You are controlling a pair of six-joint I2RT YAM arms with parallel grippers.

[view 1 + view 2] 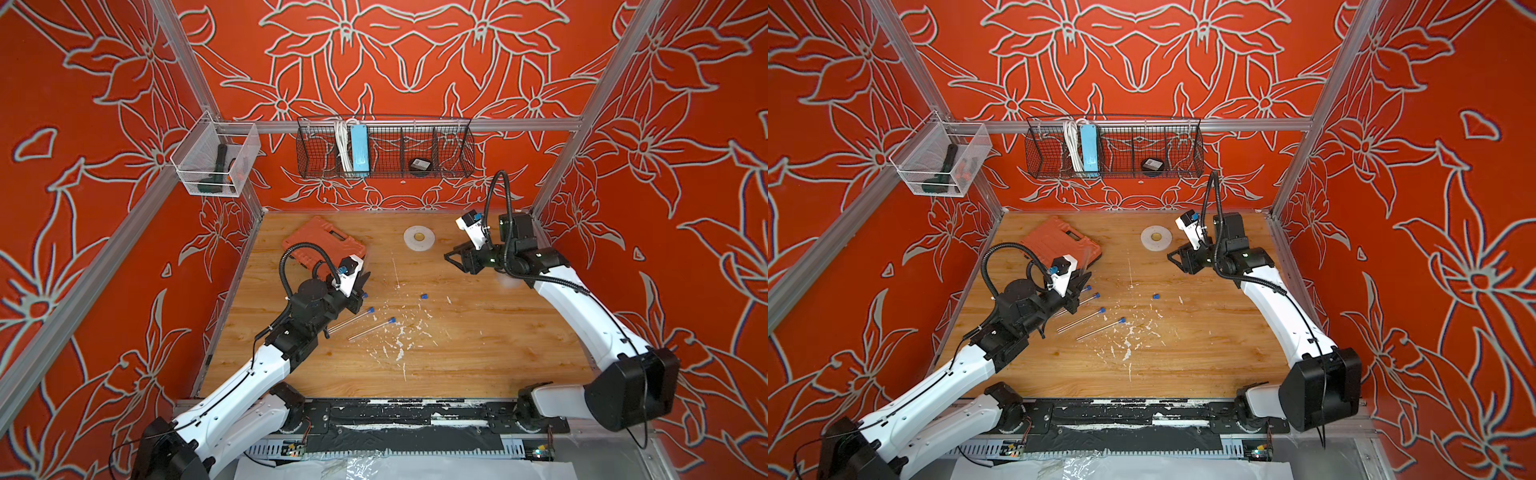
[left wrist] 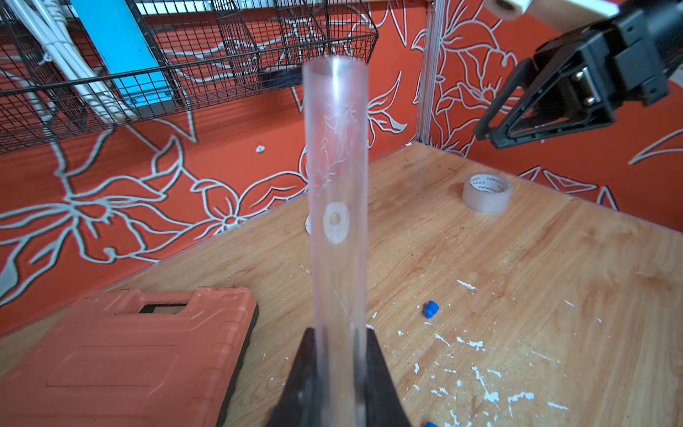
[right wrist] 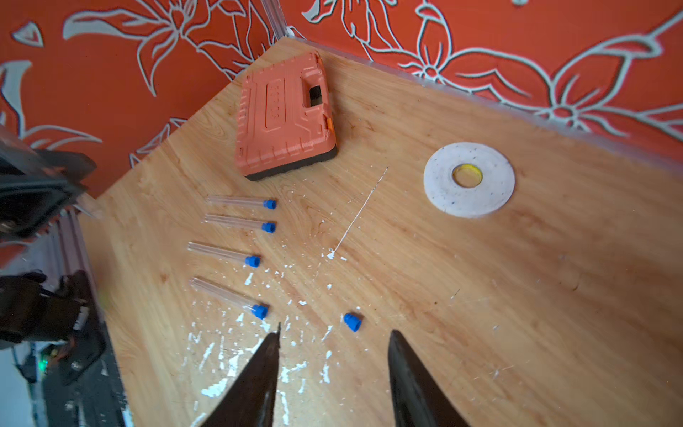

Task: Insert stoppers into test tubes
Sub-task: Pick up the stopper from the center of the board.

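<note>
1. The left gripper (image 2: 338, 332) is clamped tight on the one uncapped test tube (image 2: 336, 166). It holds the tube clear of the bench (image 3: 480, 295), open mouth pointing away from the wrist.
2. The right gripper (image 3: 335, 331) hangs above the bench, jaws partly apart and empty.
3. The last loose stopper (image 3: 353, 321) lies on its side on the bench just ahead of those jaws. It sits near the row of four capped test tubes (image 3: 218, 251).
4. Best approach, as I judge it: lower the right gripper straight over the stopper and pinch its wider end, leaving the plug end free.
5. The stopper is tiny and may skid, so close slowly.
6. Line the stopper up with the tube's axis before pushing, and have the left gripper brace against the push.
</note>
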